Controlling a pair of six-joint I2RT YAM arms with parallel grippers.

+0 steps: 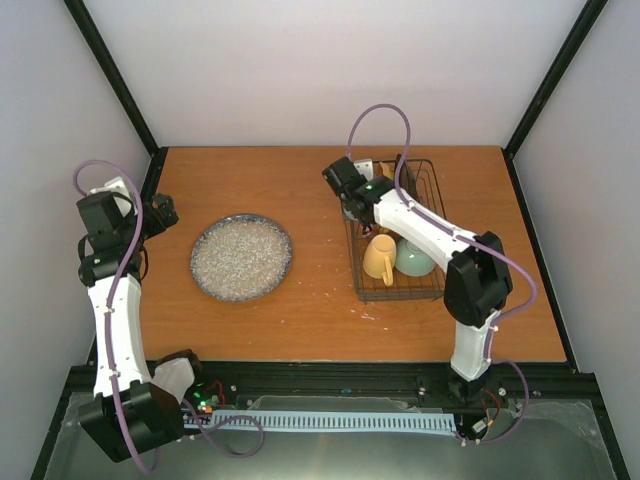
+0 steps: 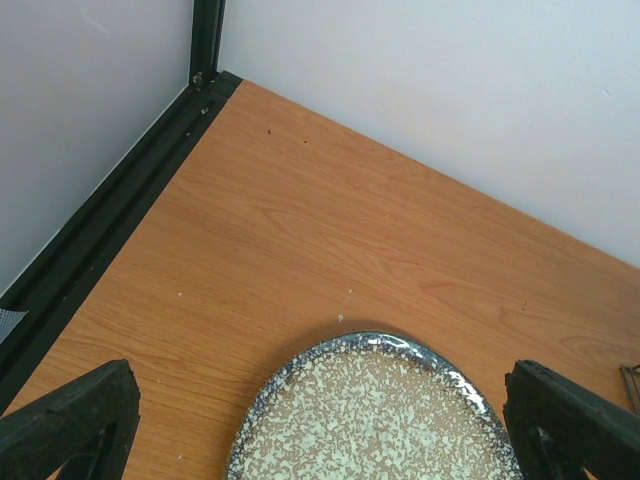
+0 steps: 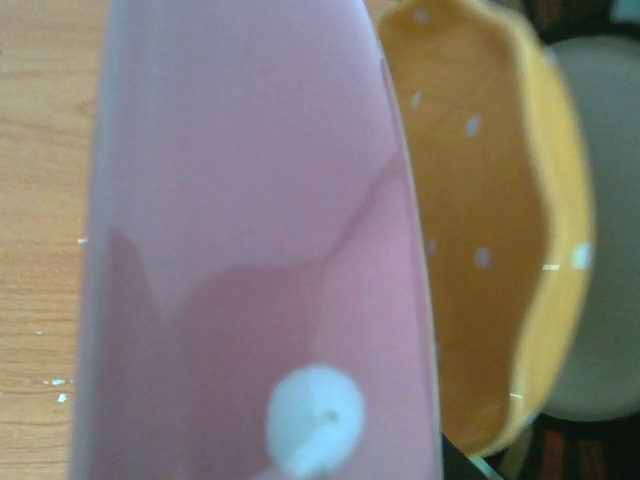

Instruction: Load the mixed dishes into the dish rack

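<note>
A round speckled plate (image 1: pixel 240 257) with a dark blue rim lies flat on the table's left half, and its far edge (image 2: pixel 380 345) shows in the left wrist view. My left gripper (image 1: pixel 163 213) hovers left of the plate, jaws open wide and empty (image 2: pixel 320 430). At the right stands the dish rack (image 1: pixel 428 290), holding a yellow mug (image 1: pixel 379 258) and a pale green cup (image 1: pixel 415 258). My right gripper (image 1: pixel 352 203) is at the rack's left side, shut on a pink dotted dish (image 3: pixel 250 250) that fills its view and hides the fingers. A yellow dotted dish sits right beside it.
A black frame rail (image 2: pixel 110 220) runs along the table's left edge, with white walls behind and to the sides. Small white crumbs (image 1: pixel 370 312) lie on the wood in front of the rack.
</note>
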